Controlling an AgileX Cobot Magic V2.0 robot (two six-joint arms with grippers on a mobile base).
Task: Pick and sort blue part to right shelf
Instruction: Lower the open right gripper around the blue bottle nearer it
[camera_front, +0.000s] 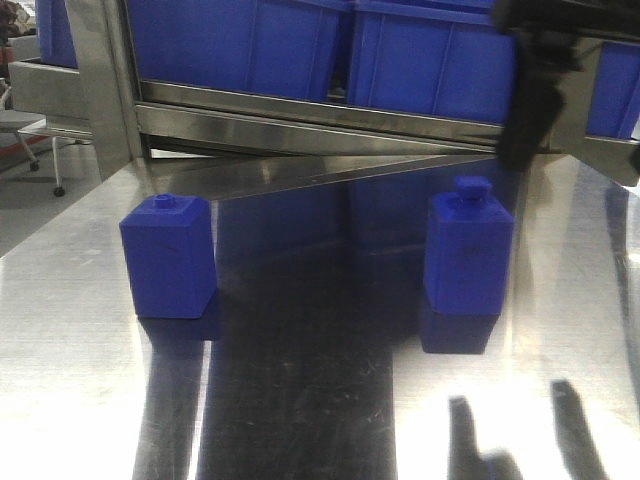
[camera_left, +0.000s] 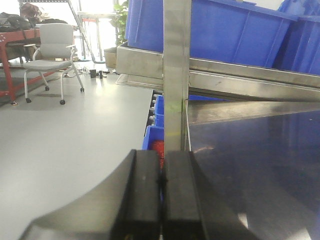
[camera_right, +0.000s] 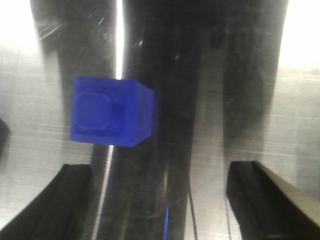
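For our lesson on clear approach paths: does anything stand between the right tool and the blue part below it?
Nothing visible does. The right wrist view shows the open right tool above the blue part, only steel table around it; the part sits left of the tool's centre.

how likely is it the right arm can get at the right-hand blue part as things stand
Probably yes. The right gripper is open above the blue part, with only bare table around it; the part sits off-centre under it, so a small shift seems needed.
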